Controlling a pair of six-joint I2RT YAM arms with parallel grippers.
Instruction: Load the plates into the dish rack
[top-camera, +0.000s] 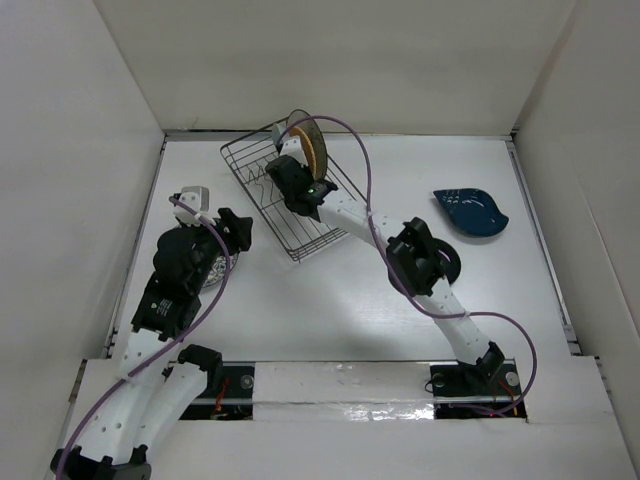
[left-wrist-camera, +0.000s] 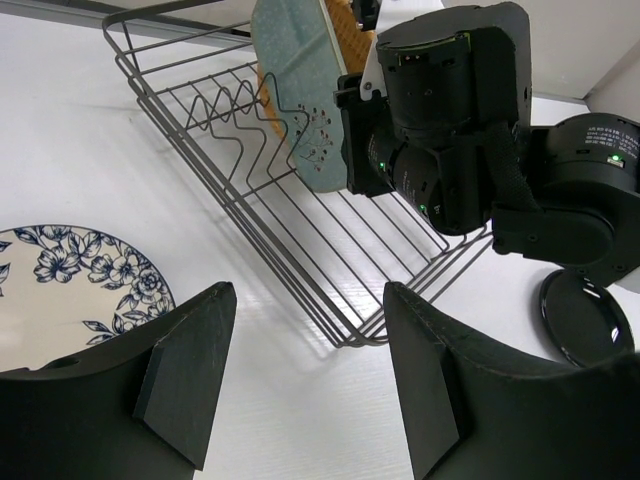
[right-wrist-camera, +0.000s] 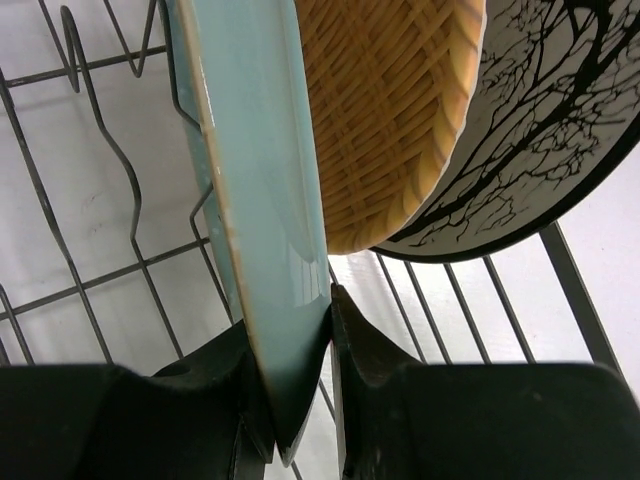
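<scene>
The grey wire dish rack (top-camera: 300, 225) stands at the back centre. A white print plate (right-wrist-camera: 540, 130) and an orange woven-look plate (right-wrist-camera: 390, 110) stand upright in it. My right gripper (right-wrist-camera: 300, 400) is shut on the edge of the mint plate (right-wrist-camera: 260, 180), holding it upright among the rack's prongs (right-wrist-camera: 90, 150) beside the orange plate. My left gripper (left-wrist-camera: 310, 380) is open and empty, high over the table just left of the rack (left-wrist-camera: 300, 230). The white-and-blue floral plate (left-wrist-camera: 70, 290) lies under the left arm. The black plate (left-wrist-camera: 585, 315) lies under the right arm.
The dark-blue leaf plate (top-camera: 470, 212) lies flat at the right of the table. White walls enclose the table on the left, back and right. The right arm (top-camera: 400, 245) stretches diagonally from its base to the rack.
</scene>
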